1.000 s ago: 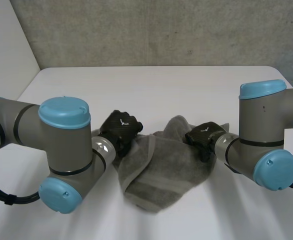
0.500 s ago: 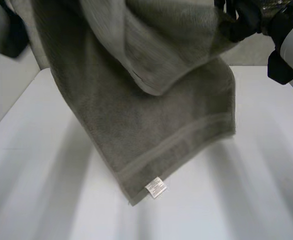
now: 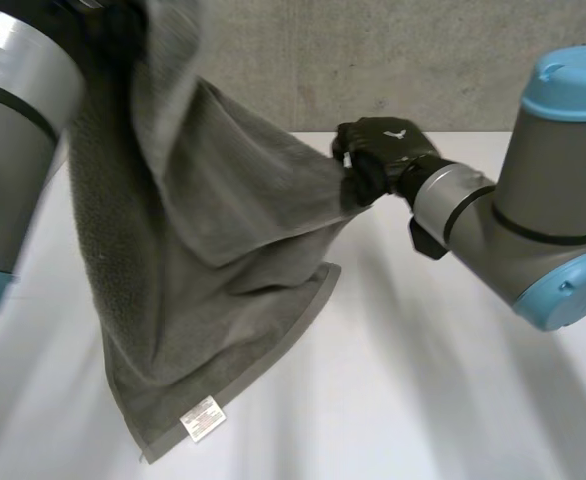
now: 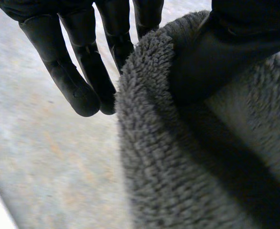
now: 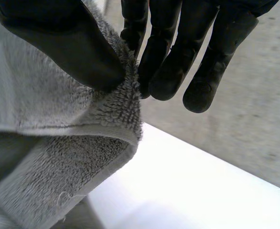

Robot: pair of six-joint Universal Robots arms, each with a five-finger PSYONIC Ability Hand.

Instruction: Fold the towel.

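The grey towel [image 3: 203,260] hangs in the air above the white table [image 3: 443,400], its white label [image 3: 201,418] near the lowest corner. My right hand [image 3: 378,148] pinches the towel's right-hand upper corner; in the right wrist view the thumb [image 5: 68,47] presses the towel [image 5: 44,119] against the fingers [image 5: 166,67]. My left hand [image 4: 78,81] is raised high and holds the towel's other upper end. There the thumb [image 4: 226,47] clamps the thick fold of towel [image 4: 178,167] against the fingers. The left end sits higher than the right, so the cloth sags between them.
A grey concrete wall [image 3: 373,50] stands behind the table's far edge. My left arm [image 3: 13,120] is close and high at the left, my right arm [image 3: 543,230] reaches in from the right. Bare table shows under and to the right of the towel.
A second ago the towel lay crumpled on the table under both hands. Both hands have lifted it clear, and it now hangs stretched between them, the right hand lower than half a second ago.
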